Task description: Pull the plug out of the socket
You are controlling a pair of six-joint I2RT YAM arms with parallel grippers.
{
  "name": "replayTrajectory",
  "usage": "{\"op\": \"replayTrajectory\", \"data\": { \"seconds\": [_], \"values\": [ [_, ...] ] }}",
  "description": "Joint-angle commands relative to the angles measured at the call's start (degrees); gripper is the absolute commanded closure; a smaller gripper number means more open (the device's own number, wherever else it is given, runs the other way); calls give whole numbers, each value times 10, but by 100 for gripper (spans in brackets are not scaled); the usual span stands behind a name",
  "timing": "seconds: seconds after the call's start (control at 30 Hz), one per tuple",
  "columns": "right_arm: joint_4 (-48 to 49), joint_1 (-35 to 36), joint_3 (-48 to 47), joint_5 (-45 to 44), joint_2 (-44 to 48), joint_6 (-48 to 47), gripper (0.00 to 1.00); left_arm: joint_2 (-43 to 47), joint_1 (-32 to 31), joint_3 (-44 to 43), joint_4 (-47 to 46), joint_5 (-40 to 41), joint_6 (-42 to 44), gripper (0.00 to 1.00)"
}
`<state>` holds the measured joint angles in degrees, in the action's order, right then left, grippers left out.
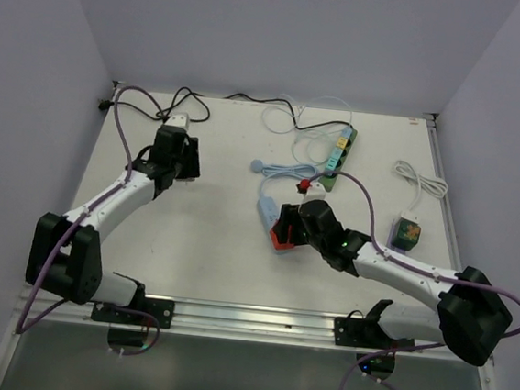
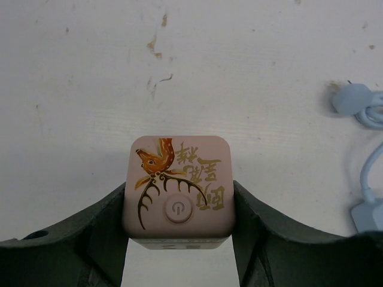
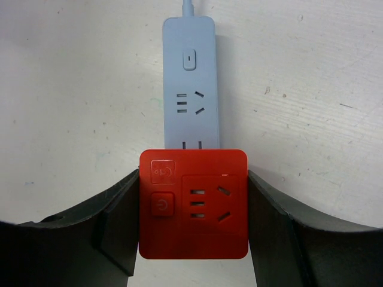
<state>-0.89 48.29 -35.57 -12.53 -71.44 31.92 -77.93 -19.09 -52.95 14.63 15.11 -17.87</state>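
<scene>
- Top view: the right end effector (image 1: 281,232) is near the middle of the desk (image 1: 208,255). It is clenched on the red cube (image 1: 278,243), which sits at the near end of the blue strip (image 1: 266,207). The left end effector (image 1: 182,158) is toward the far-left corner, and what it holds is hidden here.
- Left wrist view: the fingers are closed on both sides of a pink cube (image 2: 178,188) with a deer print. I cannot tell if it rests on the desk. It is well apart from the strip, so this arm does not hold the strip down.
- Right wrist view: both fingers press squarely on the side faces of the red cube. I judge this cube is the plug to remove. It is best to pull straight away from the strip face, slowly and without tilt, because the free strip may lift with it.
</scene>
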Motion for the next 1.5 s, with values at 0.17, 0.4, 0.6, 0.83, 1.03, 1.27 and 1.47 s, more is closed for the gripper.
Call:
{"op": "replayTrajectory", "data": {
  "seconds": [0.17,0.4,0.6,0.83,1.03,1.27,1.47],
  "values": [
    [-2,-12,17,17,73,-30,100,-91,214,-3,-51,-220,-113,99],
    [5,-18,40,32,97,-28,100,-151,273,-18,-44,-253,-93,79],
    [19,-19,43,42,97,-27,100,-181,281,-31,-22,-239,-82,61],
    [21,-21,46,44,101,-28,100,-162,291,-34,-9,-201,-75,33],
    [21,-20,46,44,97,-27,100,-158,291,-34,-9,-206,-73,20],
    [21,-20,47,43,97,-27,100,-140,291,-35,-7,-194,-67,13],
    [25,-20,40,57,90,-30,100,-99,290,-38,-3,-165,-62,6]
  ]
}}
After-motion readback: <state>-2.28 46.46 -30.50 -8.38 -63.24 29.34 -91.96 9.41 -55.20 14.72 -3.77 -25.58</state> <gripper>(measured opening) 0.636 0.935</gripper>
